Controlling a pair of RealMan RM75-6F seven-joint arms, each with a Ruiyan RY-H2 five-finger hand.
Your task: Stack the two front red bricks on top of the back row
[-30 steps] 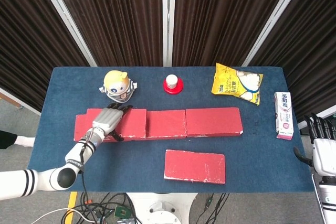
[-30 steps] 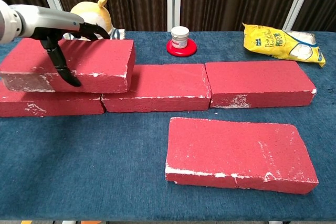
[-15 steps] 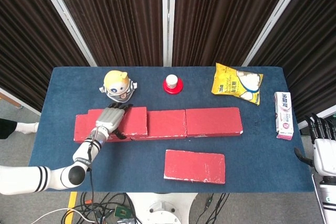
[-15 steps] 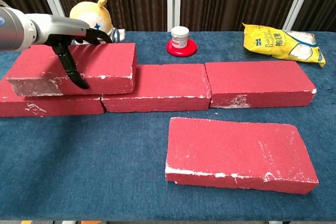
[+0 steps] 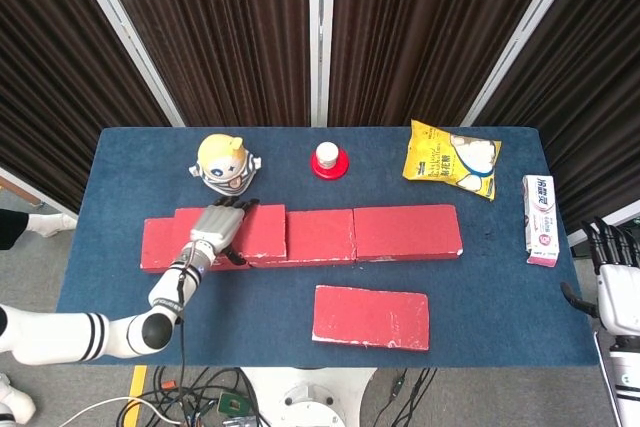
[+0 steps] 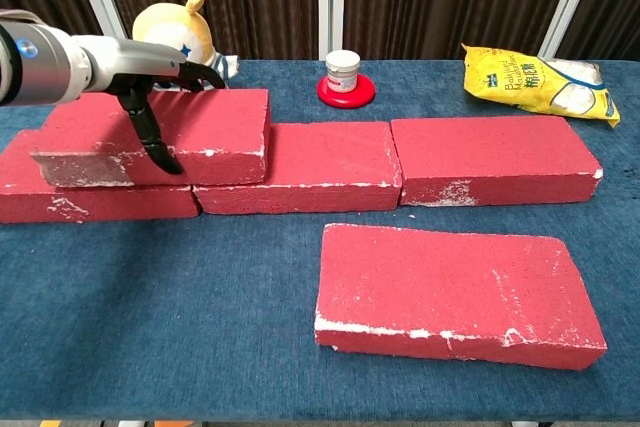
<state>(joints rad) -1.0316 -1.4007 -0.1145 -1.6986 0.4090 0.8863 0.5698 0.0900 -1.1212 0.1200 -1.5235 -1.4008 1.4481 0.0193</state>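
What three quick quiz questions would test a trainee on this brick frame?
1. True or false: the left hand grips the stacked red brick.
2. How many red bricks lie flat in the back row? A) two B) three C) four
3. Fill in: the front red brick not yet stacked lies toward the table's ____ side in the head view.

Key: 1 true; 2 B; 3 right.
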